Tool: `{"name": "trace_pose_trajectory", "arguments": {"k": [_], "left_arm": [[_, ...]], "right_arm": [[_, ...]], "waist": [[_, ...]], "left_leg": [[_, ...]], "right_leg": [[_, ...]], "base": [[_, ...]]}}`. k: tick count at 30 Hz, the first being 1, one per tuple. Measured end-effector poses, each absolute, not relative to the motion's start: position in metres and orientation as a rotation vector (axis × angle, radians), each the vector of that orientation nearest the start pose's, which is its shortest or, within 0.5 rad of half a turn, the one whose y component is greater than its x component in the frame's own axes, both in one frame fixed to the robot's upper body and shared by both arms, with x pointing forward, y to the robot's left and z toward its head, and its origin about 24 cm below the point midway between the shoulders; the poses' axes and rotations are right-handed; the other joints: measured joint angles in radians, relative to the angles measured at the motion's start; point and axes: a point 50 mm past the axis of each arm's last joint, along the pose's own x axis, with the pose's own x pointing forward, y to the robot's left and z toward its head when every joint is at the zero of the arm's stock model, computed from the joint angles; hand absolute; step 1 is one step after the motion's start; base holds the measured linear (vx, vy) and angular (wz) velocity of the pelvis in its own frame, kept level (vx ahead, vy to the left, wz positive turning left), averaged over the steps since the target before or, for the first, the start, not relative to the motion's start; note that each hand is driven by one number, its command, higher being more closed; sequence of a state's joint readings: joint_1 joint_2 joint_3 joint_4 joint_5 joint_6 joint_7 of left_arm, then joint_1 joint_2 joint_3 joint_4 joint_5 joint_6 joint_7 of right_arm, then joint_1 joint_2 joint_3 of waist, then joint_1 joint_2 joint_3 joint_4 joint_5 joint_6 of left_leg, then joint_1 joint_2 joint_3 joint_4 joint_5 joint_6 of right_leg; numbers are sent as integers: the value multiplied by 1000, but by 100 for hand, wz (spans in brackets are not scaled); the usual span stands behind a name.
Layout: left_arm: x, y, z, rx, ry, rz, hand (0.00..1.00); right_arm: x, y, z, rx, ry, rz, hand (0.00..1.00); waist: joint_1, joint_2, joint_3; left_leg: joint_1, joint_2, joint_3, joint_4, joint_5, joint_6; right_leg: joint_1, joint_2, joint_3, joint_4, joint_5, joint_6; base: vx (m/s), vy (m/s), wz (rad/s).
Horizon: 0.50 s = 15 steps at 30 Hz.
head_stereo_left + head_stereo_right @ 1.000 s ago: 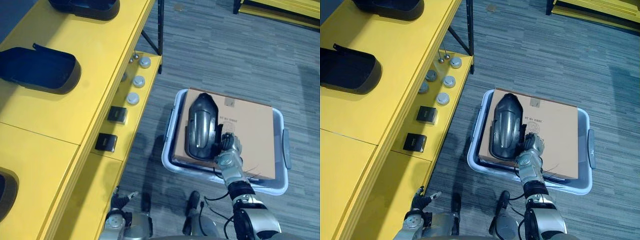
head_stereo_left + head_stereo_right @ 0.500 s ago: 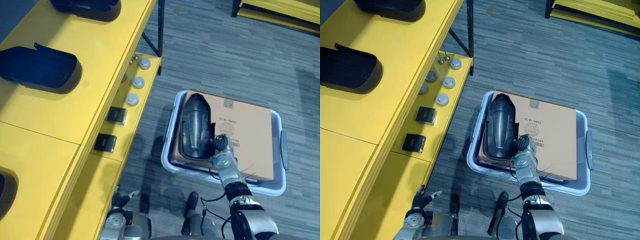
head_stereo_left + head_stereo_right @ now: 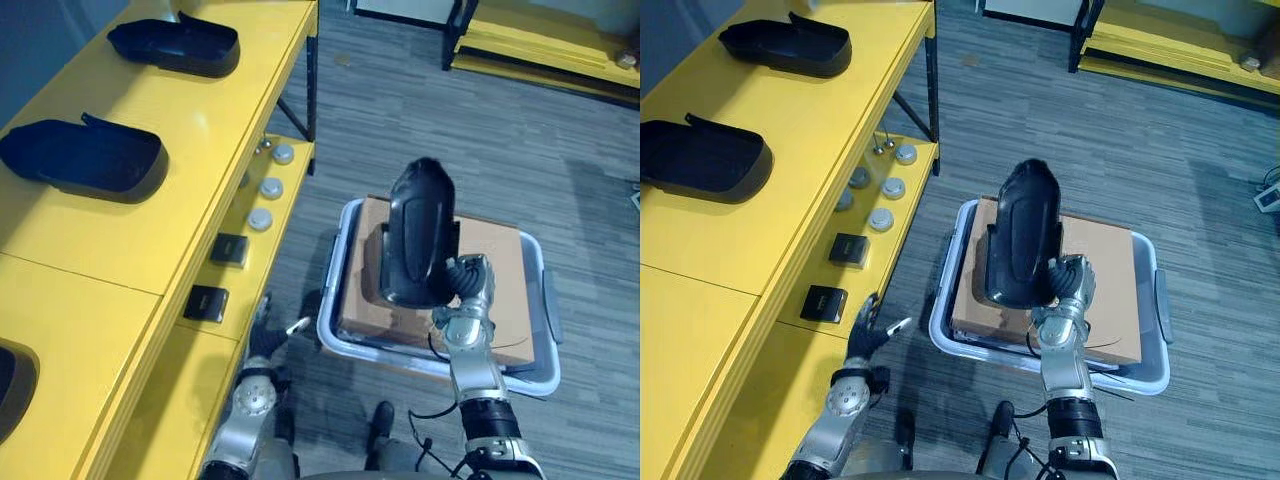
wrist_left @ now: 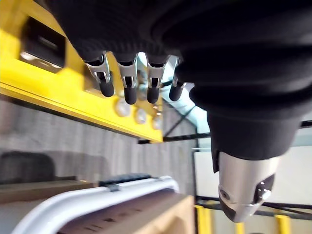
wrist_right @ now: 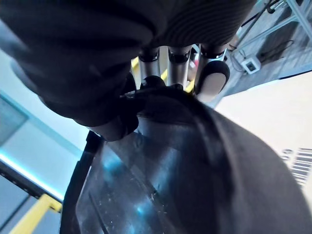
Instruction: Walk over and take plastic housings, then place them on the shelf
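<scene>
A long black plastic housing (image 3: 420, 235) hangs tilted upright above the cardboard sheet (image 3: 497, 270). My right hand (image 3: 468, 288) is shut on its lower right edge; in the right wrist view the fingers (image 5: 168, 61) curl over the glossy housing (image 5: 175, 170). Two more black housings (image 3: 85, 158) (image 3: 175, 45) lie on the top of the yellow shelf (image 3: 140, 250). Low by the shelf's front hangs my left hand (image 3: 268, 335), open with straight fingers (image 4: 126, 85) and holding nothing.
A grey plastic tote (image 3: 440, 355) on the carpet holds the cardboard sheet. On the lower yellow shelf level sit several silver caps (image 3: 270, 187) and two small black boxes (image 3: 229, 249). Another yellow rack (image 3: 540, 45) stands at the far right. Another dark housing (image 3: 12, 385) peeks in at the left edge.
My right hand has lifted the housing off the cardboard and stood it more upright. The left hand has risen beside the shelf. The camera has shifted, showing more of the shelf's far end.
</scene>
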<state>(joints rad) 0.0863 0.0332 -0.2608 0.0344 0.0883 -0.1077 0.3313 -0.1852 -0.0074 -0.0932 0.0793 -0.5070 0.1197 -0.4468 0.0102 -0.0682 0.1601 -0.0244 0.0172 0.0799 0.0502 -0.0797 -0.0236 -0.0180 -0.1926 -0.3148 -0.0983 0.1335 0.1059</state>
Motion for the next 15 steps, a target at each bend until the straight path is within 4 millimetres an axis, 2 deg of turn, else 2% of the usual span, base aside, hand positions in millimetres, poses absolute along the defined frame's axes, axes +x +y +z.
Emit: {"name": "trace_pose_trajectory", "arguments": {"k": [2, 6, 9, 12, 15], "left_arm": [[234, 100, 51, 60, -130, 50, 0], [239, 83, 87, 12, -292, -1, 0], [239, 73, 96, 1, -330, -43, 0], [239, 70, 97, -1, -329, -33, 0], [242, 69, 101, 27, -350, -16, 0]], "right_arm": [[281, -174, 87, -478, -167, -511, 100], [279, -150, 109, -449, -303, -433, 100], [277, -130, 121, -421, -386, -358, 100], [275, -113, 123, -378, -406, -299, 100], [274, -110, 124, -346, -411, -283, 100]], "waist": [[-2, 14, -12], [-4, 15, -47], [-14, 15, -61], [-23, 12, -74], [-23, 9, -77]], "left_leg": [[12, 1, -4, 0, 0, 0], [18, 0, -3, -3, 0, 0], [25, 0, -2, -6, 0, 0], [31, -1, 2, -10, 0, 0], [35, -1, 5, -10, 0, 0]], "right_leg": [[14, 1, -5, 0, -1, 0], [17, 0, -4, 0, -1, 0], [19, 0, -1, 5, -1, 0], [20, -1, 5, 9, -1, -1], [22, -1, 11, 9, -1, -1]], "base": [[-33, -34, 4], [-19, -6, 1], [0, 0, 0], [-14, -3, -3], [-39, -12, -3]]}}
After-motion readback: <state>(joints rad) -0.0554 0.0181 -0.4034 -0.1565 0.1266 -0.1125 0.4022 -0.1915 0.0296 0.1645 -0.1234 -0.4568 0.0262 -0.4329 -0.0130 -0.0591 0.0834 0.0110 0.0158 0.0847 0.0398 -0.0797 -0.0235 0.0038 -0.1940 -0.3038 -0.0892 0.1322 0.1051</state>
